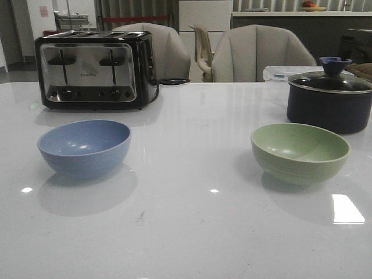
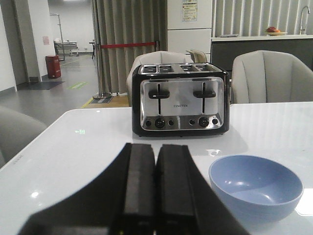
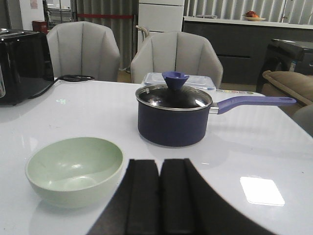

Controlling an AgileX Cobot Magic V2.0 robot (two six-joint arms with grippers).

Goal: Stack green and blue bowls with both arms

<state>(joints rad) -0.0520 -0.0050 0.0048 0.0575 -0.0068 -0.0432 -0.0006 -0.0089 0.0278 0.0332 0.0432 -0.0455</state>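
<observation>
Front view shows the blue bowl (image 1: 85,146) on the left of the white counter (image 1: 186,232) and the green bowl (image 1: 299,152) well apart on the right, both upright and empty. A chrome four-slot toaster (image 1: 96,70) stands behind the blue one; a dark navy lidded saucepan (image 1: 330,99) sits just behind the green one. Padded chairs (image 1: 258,55) line the far edge. The left claw (image 2: 155,188) and right claw (image 3: 160,196) each hang slightly open, holding nothing, each near its own bowl.
</observation>
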